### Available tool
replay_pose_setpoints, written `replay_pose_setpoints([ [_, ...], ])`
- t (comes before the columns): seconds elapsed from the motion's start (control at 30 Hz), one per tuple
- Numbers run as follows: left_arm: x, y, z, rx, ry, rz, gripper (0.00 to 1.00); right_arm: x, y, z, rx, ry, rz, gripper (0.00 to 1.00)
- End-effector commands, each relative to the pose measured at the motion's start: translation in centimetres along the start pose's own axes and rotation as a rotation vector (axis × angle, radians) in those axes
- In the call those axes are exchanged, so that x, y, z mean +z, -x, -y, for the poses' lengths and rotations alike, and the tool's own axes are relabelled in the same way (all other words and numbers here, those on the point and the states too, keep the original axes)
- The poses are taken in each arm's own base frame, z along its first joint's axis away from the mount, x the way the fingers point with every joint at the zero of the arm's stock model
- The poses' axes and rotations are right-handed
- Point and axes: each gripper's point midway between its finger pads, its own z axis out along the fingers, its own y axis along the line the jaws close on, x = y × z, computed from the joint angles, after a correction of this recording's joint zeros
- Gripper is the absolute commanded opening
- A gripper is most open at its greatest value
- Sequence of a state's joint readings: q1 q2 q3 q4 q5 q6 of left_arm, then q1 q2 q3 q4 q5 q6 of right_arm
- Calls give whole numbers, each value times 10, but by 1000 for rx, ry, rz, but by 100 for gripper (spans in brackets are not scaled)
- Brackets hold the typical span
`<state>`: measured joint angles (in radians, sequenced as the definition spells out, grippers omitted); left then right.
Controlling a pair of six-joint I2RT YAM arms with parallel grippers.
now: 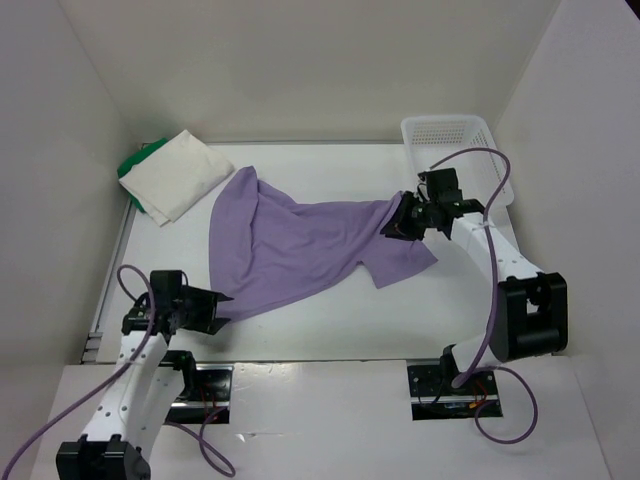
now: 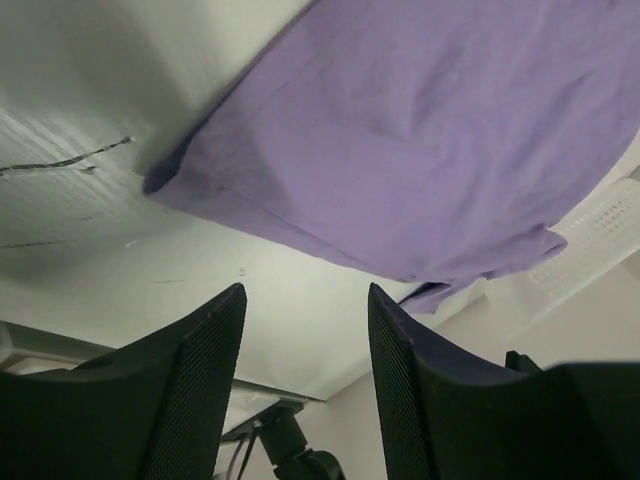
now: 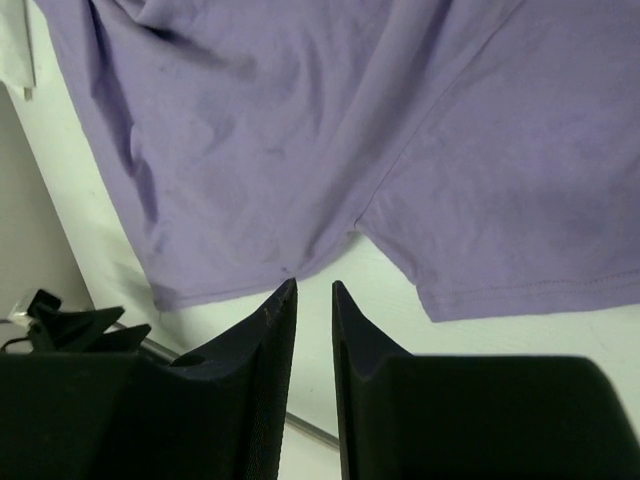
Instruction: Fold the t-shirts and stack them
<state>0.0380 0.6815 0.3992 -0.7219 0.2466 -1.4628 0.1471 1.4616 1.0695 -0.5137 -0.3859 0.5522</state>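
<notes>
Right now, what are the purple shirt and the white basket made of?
The purple shirt looks like soft, thin knit cloth with a matte finish: it drapes in loose folds, and the wrist view shows a stitched hem. The white basket looks like stiff plastic, perhaps slightly glossy: its walls are a regular mesh of small holes and hold their shape.

white table (image 1: 330, 315) under lavender t-shirt (image 1: 290, 245), folded cream t-shirt (image 1: 178, 175) atop green t-shirt (image 1: 135, 162), mesh basket (image 1: 450, 130)
</notes>
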Motion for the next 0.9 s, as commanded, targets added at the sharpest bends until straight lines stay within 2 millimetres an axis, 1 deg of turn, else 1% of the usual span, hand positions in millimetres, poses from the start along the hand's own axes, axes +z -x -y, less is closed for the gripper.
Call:
replay_pose_setpoints([
  [0.0,10,-4,-22,-153,53,-23,60,-14,-12,-11,-47,57,-7,26],
  [0.03,11,1,-23,-152,56,2,60,-13,-14,-8,-43,52,-14,26],
  [0.1,7,7,-14,-147,43,37,60,-16,-14,-11,-57,65,-11,26],
  [0.13,7,12,-12,-146,46,62,60,-18,-15,-14,-60,78,-9,26],
  [0.17,10,13,-18,-144,81,67,60,-20,-15,-19,-75,91,-1,27],
  [0.2,10,14,-15,-133,84,66,60,-20,-15,-19,-75,91,-1,27],
  [0.23,11,21,-14,-119,101,100,60,-20,-13,-20,-80,96,7,27],
  [0.3,15,28,-22,-69,180,136,60,-22,-12,-22,-84,102,16,27],
  [0.33,15,35,-23,-55,197,171,60,-24,-12,-23,-89,108,26,27],
  [0.43,21,43,-20,-45,215,199,60,-27,-12,-26,-94,121,28,27],
  [0.47,24,41,-28,-31,246,188,58,-30,-11,-28,-98,126,36,27],
  [0.5,26,40,-27,-22,245,184,57,-31,-9,-31,-102,131,43,27],
  [0.6,29,38,-28,-1,260,185,57,-33,-6,-33,-105,135,50,27],
  [0.67,32,40,-23,13,242,198,53,-33,-6,-33,-105,135,50,27],
  [0.7,34,37,-23,21,245,184,52,-33,-6,-33,-105,135,50,27],
  [0.73,35,38,-19,22,241,184,49,-33,-6,-33,-105,135,50,27],
  [0.77,37,36,-21,31,253,177,49,-35,-4,-36,-109,140,57,27],
  [0.83,40,35,-11,44,242,174,45,-34,-2,-37,-100,140,57,27],
  [0.87,41,34,-13,55,253,177,39,-36,3,-41,-106,148,69,27],
])
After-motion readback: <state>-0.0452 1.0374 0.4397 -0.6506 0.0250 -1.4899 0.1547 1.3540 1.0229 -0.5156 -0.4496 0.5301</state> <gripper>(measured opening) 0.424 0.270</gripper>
